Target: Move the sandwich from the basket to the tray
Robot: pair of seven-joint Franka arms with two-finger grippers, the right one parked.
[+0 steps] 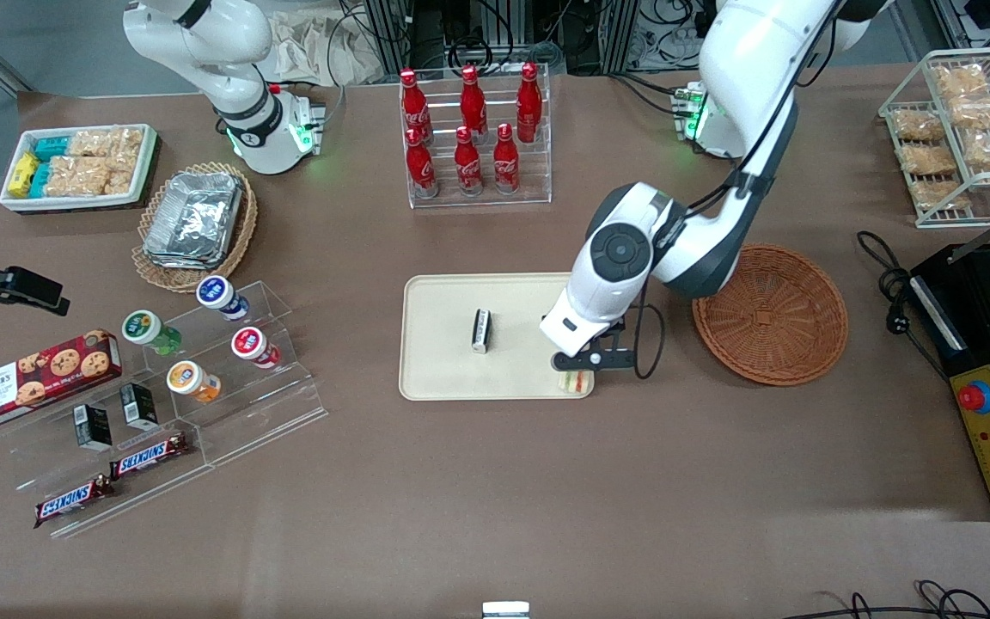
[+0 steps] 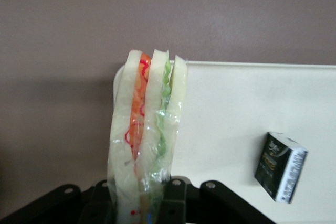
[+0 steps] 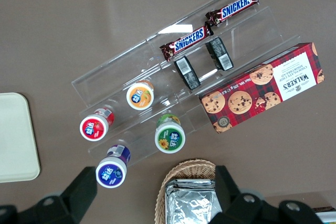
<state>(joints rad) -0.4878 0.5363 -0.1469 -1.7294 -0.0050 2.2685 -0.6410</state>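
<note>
Most of the transfer appears complete; the gripper (image 1: 578, 371) pinches the sandwich (image 2: 147, 135) between its jaws over the tray (image 1: 439, 378) corner; the basket (image 1: 770, 314) lies empty; lowering and release remain.

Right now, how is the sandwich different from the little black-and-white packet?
The triangular wrapped sandwich is held by the left arm's gripper, shut on it, above the corner of the cream rectangular plastic tray; the small black-and-white packet lies free on the tray. The sandwich is bigger, with white bread and orange and green filling; the packet is a dark little box. Both are over the tray.
</note>
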